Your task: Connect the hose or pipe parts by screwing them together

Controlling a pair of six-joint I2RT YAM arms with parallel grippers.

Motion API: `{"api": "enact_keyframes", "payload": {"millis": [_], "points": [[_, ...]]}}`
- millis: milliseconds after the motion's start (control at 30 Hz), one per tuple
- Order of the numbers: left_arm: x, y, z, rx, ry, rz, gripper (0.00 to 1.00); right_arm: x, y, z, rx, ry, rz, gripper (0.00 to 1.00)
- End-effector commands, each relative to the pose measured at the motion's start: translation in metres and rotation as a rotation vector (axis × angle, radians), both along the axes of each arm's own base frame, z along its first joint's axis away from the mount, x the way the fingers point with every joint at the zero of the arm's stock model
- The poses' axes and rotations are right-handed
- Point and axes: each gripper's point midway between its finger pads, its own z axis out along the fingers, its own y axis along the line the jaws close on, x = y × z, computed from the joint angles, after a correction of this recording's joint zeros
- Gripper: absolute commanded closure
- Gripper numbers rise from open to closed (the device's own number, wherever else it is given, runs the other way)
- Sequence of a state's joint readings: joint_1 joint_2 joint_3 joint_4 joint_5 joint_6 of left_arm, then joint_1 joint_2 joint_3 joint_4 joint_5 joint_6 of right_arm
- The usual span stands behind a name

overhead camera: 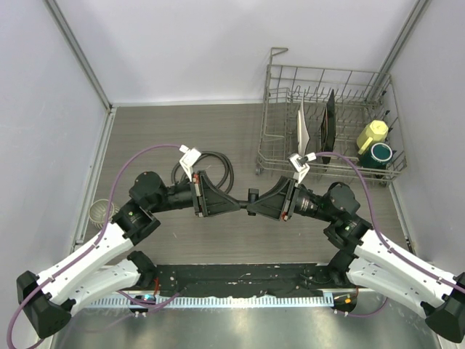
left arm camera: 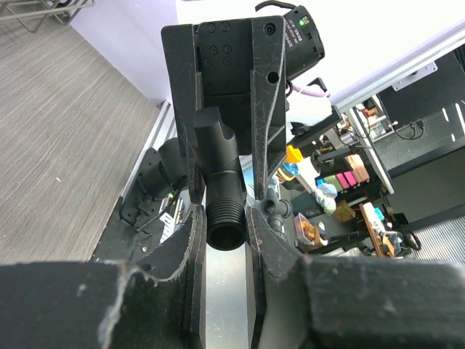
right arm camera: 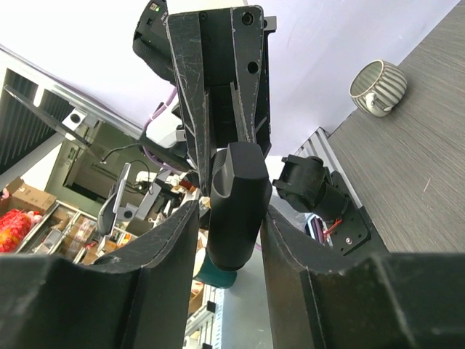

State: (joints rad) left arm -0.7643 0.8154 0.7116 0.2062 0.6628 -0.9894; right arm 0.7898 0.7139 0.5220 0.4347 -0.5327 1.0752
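Now | nozzle fitting (left arm camera: pixel 220 190) | long axis left-right | threaded end toward left gripper (overhead camera: pixel 241 206)

Left claw (overhead camera: pixel 237 206) meets right claw (overhead camera: pixel 253 209) tip-to-tip.

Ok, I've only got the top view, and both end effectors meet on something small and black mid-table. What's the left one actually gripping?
Observer: In the left wrist view the left end effector is shut on the ribbed collar of the fitting.
Operator: Is the hose screwed into that collar?
Observer: No, the collar's bore faces that camera and looks open and empty.
Operator: And the right side?
Observer: In the right wrist view the fitting's smooth barrel sits between the fingers of the right end effector; whether both touch it is unclear.
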Motion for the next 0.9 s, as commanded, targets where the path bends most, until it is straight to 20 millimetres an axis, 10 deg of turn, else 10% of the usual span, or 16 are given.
{"api": "enact_keyframes", "payload": {"millis": [0, 867], "points": [[-0.0027, 0.0042, 0.0229, -0.075, -0.066, 0.012, 1.0, -0.0088, -0.0012, 0.0153, 0.051, -0.036, 0.039, 0.56], [-0.0081, 0.001, 0.0141, -0.047, -0.033, -0.041, 1.0, -0.0077, 0.001, 0.0155, 0.072, -0.027, 0.049, 0.62]]}}
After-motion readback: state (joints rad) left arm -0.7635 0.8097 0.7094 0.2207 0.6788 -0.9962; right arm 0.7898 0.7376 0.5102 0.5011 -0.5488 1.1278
